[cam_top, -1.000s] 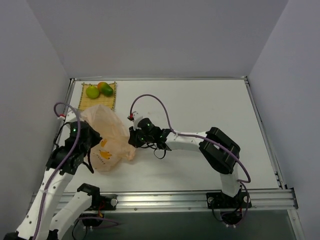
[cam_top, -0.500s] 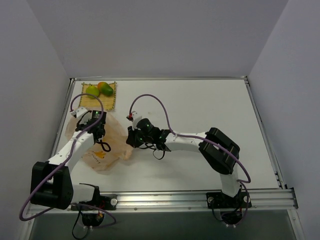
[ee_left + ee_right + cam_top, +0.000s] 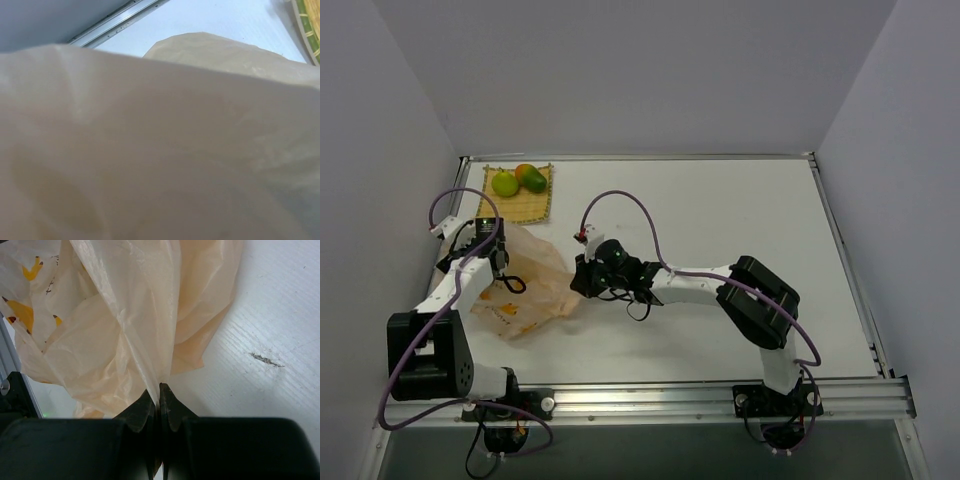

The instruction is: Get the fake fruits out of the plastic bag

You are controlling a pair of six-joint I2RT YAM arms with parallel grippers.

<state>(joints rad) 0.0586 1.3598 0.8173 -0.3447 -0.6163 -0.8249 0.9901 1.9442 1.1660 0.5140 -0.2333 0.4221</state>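
The pale peach plastic bag (image 3: 528, 292) lies crumpled on the white table left of centre. My right gripper (image 3: 582, 279) is shut on a fold at the bag's right edge; in the right wrist view the dark fingertips (image 3: 166, 399) pinch the thin film (image 3: 125, 325). My left gripper (image 3: 492, 257) is at the bag's upper left corner. Bag film (image 3: 160, 150) covers the left wrist view and hides the fingers. Three fake fruits, a round green one (image 3: 505, 184), an orange one and a dark green one (image 3: 530, 178), lie on the yellow woven mat (image 3: 520, 205).
The mat sits in the table's far left corner, just beyond the bag; its edge (image 3: 307, 25) shows in the left wrist view. A metal rail (image 3: 120, 20) borders the table. Grey walls stand on the left, far and right sides.
My left arm has swung from the bag's near left side up to its far left corner. The bag has sunk flatter and spread leftward. The right gripper has kept its pinch and edged slightly left.
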